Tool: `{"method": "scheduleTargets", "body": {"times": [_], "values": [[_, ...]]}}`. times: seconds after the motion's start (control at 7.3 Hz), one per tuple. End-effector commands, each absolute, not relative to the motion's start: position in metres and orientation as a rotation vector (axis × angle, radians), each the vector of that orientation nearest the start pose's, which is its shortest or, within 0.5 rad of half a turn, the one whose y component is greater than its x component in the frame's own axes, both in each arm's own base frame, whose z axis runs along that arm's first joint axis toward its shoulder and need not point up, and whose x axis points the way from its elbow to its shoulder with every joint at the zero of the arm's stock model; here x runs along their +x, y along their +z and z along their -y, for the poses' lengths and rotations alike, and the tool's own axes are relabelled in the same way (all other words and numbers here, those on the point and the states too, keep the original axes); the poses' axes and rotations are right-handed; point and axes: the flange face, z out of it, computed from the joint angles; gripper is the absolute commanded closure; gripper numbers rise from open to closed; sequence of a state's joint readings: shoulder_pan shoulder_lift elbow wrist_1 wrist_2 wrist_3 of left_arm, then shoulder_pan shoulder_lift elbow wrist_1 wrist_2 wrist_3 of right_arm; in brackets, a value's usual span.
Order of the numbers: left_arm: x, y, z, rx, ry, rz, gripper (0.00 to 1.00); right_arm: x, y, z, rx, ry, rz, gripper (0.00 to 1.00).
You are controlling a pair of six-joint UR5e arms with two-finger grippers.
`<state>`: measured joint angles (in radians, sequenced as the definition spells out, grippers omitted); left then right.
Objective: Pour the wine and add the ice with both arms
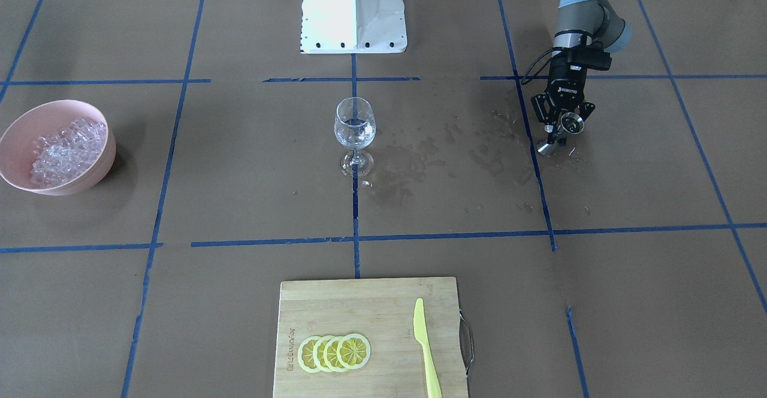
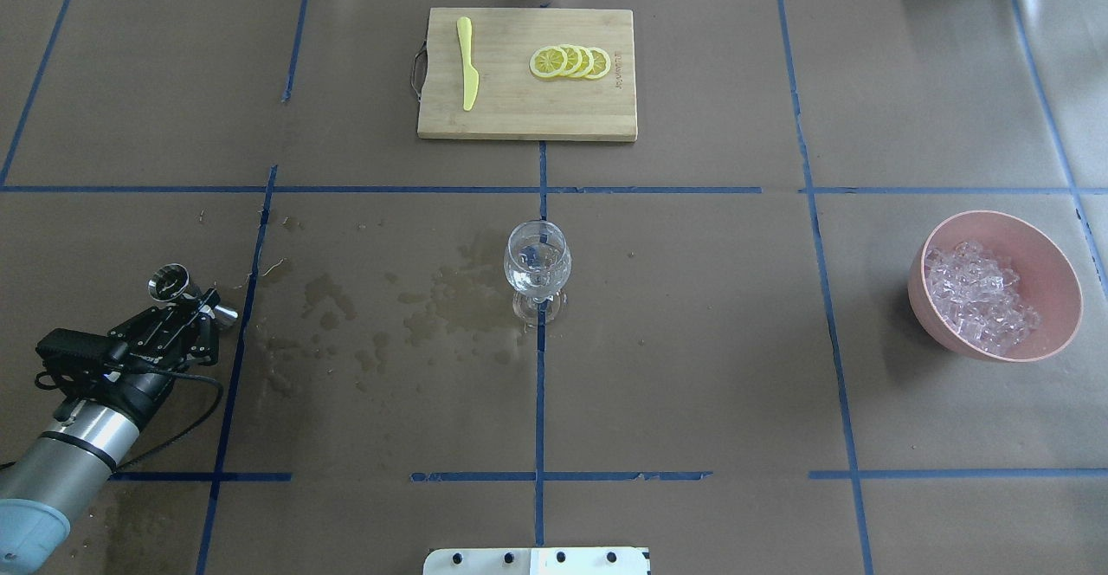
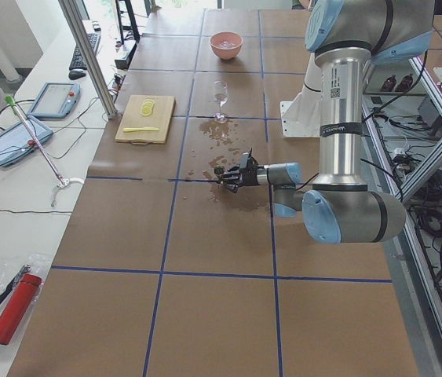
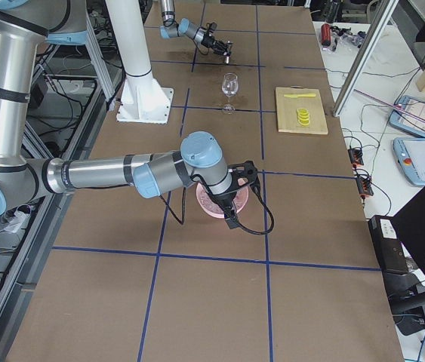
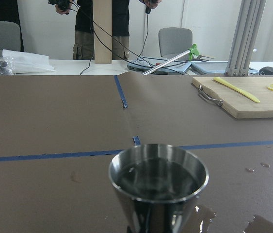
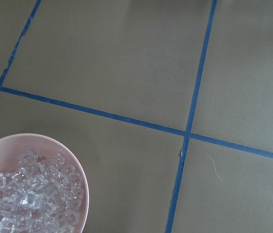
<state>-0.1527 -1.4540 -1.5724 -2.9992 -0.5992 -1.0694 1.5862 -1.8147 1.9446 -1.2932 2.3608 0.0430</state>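
Note:
A wine glass (image 1: pixel 355 128) stands mid-table with a little clear wine (image 2: pixel 537 279) in it; it also shows in the exterior right view (image 4: pixel 229 85). My left gripper (image 1: pixel 560 131) is shut on a steel jigger (image 2: pixel 169 282), tilted, low over the table well to the glass's side. The jigger's cup (image 5: pixel 158 179) shows in the lower middle of the left wrist view. A pink bowl (image 1: pixel 90 109) holds the ice (image 1: pixel 66 149). My right gripper (image 4: pixel 233 211) hovers over the bowl (image 4: pixel 210 205); I cannot tell whether it is open. The right wrist view shows the ice (image 6: pixel 29 199).
Wet patches (image 1: pixel 419 158) darken the brown paper between the glass and the left gripper. A wooden cutting board (image 1: pixel 359 302) on the operators' side carries lemon slices (image 1: pixel 334 353) and a yellow knife (image 1: pixel 426 350). The white pedestal (image 1: pixel 353 8) stands behind the glass.

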Motion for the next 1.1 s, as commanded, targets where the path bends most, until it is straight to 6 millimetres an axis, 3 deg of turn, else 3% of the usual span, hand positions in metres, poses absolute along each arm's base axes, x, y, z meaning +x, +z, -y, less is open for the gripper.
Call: {"method": "scheduleTargets", "body": {"times": [0.0, 0.27, 0.68, 0.96], "values": [[0.380, 0.547, 0.277, 1.163, -0.329, -0.849, 0.98, 0.069, 0.549, 0.405, 0.375, -0.107, 0.784, 0.00], [0.378, 0.526, 0.275, 1.230, -0.218, -0.819, 1.00, 0.069, 0.549, 0.405, 0.375, -0.107, 0.784, 0.00], [0.366, 0.486, 0.269, 1.316, -0.139, -0.939, 1.00, 0.069, 0.549, 0.405, 0.375, -0.105, 0.784, 0.00], [0.374, 0.446, 0.267, 1.399, 0.118, -0.938, 1.00, 0.069, 0.549, 0.404, 0.373, -0.103, 0.786, 0.00]]}}
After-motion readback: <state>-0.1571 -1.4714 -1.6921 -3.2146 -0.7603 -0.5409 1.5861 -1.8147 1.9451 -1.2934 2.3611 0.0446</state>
